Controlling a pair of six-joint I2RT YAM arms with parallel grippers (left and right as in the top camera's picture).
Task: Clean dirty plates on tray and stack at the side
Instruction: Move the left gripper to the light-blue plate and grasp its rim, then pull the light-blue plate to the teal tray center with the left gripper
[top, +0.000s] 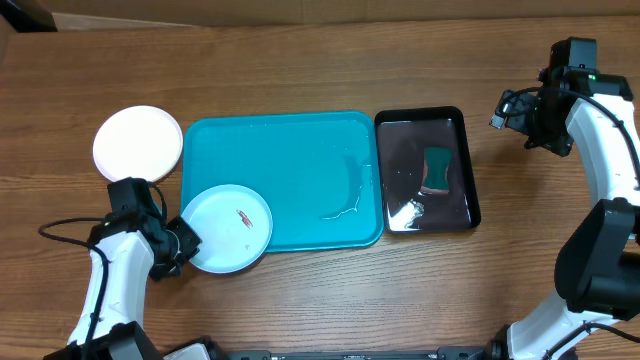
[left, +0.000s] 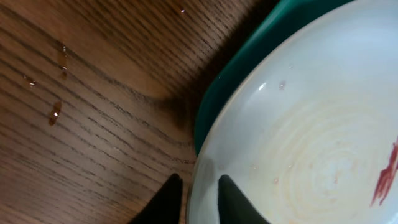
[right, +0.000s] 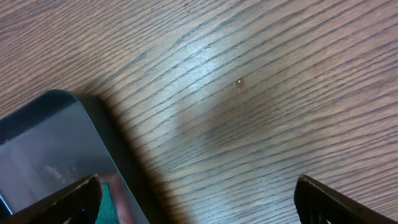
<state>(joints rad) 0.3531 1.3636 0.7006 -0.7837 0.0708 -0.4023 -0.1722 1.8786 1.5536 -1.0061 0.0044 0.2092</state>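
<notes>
Left claw pinches the rim of the dirty plate

The dirty plate (top: 228, 228) sits on the front left corner of the blue tray (top: 290, 150). Part of it hangs out over the tray's edge, above the table (top: 300, 60). It is pale and has a small red smear (top: 244, 217) near its middle.

The left claw (top: 190, 243) is at the part that hangs out. The left wrist view shows its two dark fingers (left: 166, 202) close together with the rim of the plate between them, one on each side. It looks like a pinch on the rim.

The right claw (top: 512, 112) is far off, near the right edge of the table, past the black tray (top: 425, 115). It is wide open and holds nothing.

A clean white plate (top: 138, 143) lies on the table just beside the far left corner of the blue tray. A green sponge (top: 438, 170) lies in the black tray.

The plate looks like thin plastic, so it is likely light and stiff and will not break easily. It is smooth, and there is water (top: 345, 205) on the tray, so it may be slippery. The rim is the best place to hold, because the claw can get a finger under it where it hangs over. Held by one edge, the plate may tip down, so it should be moved slowly
</notes>
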